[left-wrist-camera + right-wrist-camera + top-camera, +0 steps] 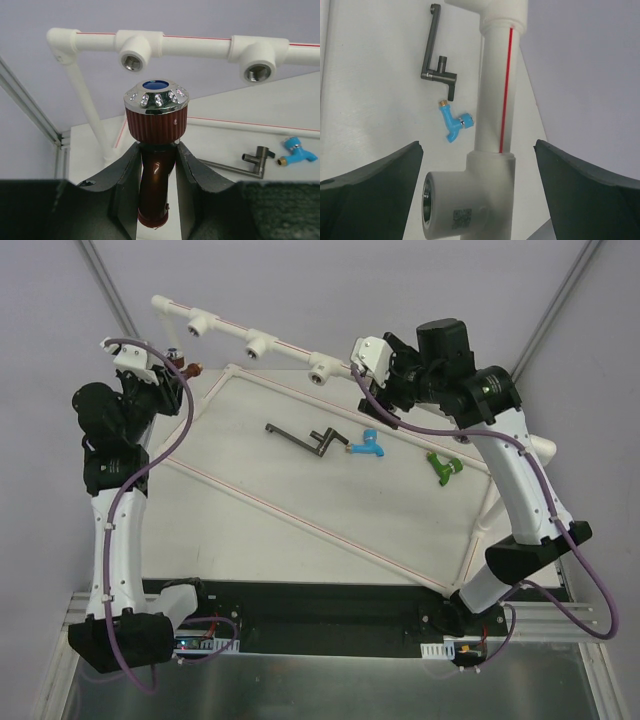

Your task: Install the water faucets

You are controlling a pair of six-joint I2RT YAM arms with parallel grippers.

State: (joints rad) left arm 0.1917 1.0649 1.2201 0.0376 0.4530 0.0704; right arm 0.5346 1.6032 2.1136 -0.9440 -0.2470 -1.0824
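From above, the left gripper (180, 364) sits at the worktop's (250, 540) far left corner, close to the white pipe frame (225, 330) along the far edge. The blue faucet (367, 445) lies mid-worktop just beside a grey lever piece (300, 438), and the green faucet (441, 468) lies toward the right edge. The right gripper (362, 360) is by the frame's rightmost socket.

Left wrist: the fingers (120, 175) are clamped on the red-brown faucet (156, 120) — shiny knob up, below two sockets (132, 61).

Right wrist: the fingers (380, 185) stand wide apart either side of the pipe — gripping nothing.
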